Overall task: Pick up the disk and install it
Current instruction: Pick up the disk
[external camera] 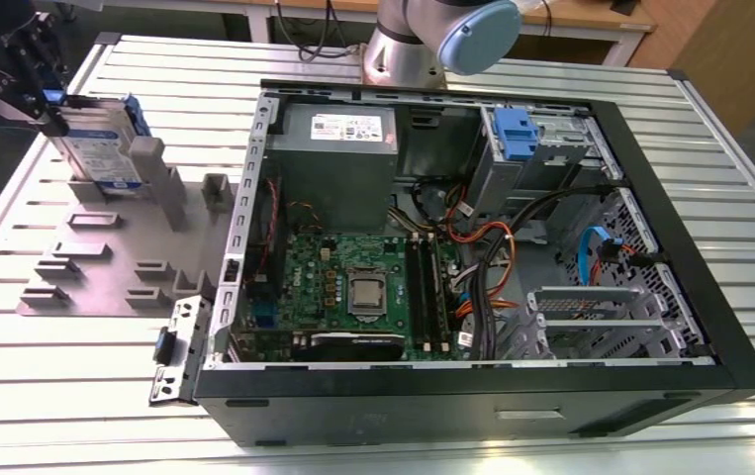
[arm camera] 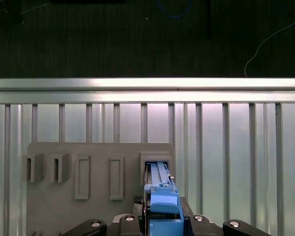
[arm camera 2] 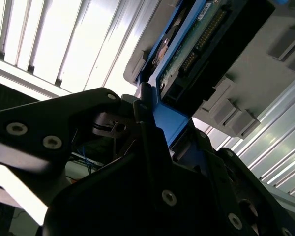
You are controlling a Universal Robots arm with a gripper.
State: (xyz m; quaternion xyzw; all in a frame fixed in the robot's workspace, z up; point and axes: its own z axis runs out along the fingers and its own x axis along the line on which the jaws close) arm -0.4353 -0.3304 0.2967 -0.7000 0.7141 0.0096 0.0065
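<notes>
The disk (external camera: 92, 150), a silver-grey drive with a white-and-blue label in a blue carrier, stands on edge at the grey fixture plate (external camera: 113, 267) on the exterior view's left. Its lower end sits by an upright grey post of that plate. My gripper (external camera: 49, 107) is at the disk's upper end, shut on the blue carrier. In the first wrist view the blue carrier (arm camera: 162, 201) lies between my gripper's (arm camera: 162, 219) black fingers, over a slot in the plate (arm camera: 98, 196). The second wrist view shows the disk's connector edge (arm camera 2: 206, 44) and the blue bracket clamped in the gripper (arm camera 2: 160, 123).
An open computer case (external camera: 641, 198) lies on the slatted metal table (external camera: 60, 376), on the exterior view's right of the plate. Inside are a grey power supply (external camera: 337, 134), the motherboard (external camera: 350, 287), cables, a blue-tabbed drive bay (external camera: 522, 134) and a metal cage (external camera: 589, 307).
</notes>
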